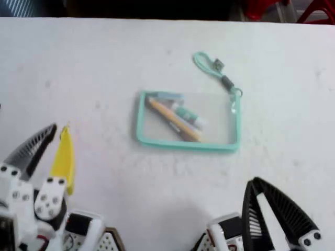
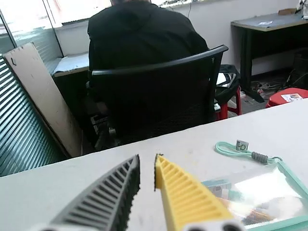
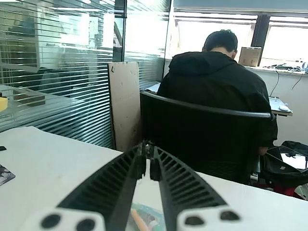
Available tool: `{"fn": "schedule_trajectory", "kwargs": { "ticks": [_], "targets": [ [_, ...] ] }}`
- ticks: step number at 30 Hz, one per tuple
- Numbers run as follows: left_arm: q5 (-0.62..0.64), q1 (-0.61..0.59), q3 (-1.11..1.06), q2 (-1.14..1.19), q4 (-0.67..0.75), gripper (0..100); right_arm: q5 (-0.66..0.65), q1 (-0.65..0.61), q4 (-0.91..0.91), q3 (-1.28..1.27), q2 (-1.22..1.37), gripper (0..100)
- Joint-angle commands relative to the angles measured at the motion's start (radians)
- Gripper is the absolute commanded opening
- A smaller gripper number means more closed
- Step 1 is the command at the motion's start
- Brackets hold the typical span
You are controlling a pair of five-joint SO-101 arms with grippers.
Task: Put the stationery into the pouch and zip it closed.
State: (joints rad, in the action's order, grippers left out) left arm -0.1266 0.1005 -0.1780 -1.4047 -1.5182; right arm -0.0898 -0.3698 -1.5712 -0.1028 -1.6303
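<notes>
Pouch (image 1: 217, 123) holding stationery (image 1: 175, 118) lies beyond, between left tool (image 1: 59, 129) and right tool (image 1: 252, 184).

this is an office. straight beyond the tip of the left claw (image 2: 147, 166), past the far edge of the white table (image 2: 57, 185), a black office chair (image 2: 154, 96) with armrests faces away toward a desk (image 2: 72, 65) under a window. off to one side of that claw, slatted blinds (image 2: 19, 134) hang with a bare board (image 2: 43, 96) leaning beside them; to the other side stand a second desk (image 2: 269, 21) against the wall and a red stool (image 2: 288, 96). ahead of the right claw (image 3: 147, 159) are glass partitions (image 3: 57, 57) with more blinds, bright windows (image 3: 284, 41) with cables on the sill, and a black bag (image 3: 288, 163) near the chair.
</notes>
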Motion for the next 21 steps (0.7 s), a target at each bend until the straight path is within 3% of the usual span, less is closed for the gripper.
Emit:
{"fn": "schedule_trajectory", "kwargs": {
  "ticks": [1,4,7,14,21],
  "targets": [
    [0.011,-0.007,-0.029,-0.183,0.003,8,-0.008,-0.005,-0.039,0.014,-0.045,1.9],
    [0.003,-0.033,-0.04,-0.323,0.006,8,-0.009,-0.005,-0.064,0.014,-0.136,1.9],
    [0.003,-0.134,-0.077,-0.418,0.006,8,-0.009,-0.004,-0.101,0.025,-0.183,1.8],
    [0.008,-0.179,-0.089,-0.426,-0.044,8,-0.009,0.061,-0.142,0.02,-0.179,2.1],
    [0.003,-0.179,-0.324,-0.426,0.135,9,-0.009,0.096,0.062,-0.189,-0.174,2.1]
  ]
}}
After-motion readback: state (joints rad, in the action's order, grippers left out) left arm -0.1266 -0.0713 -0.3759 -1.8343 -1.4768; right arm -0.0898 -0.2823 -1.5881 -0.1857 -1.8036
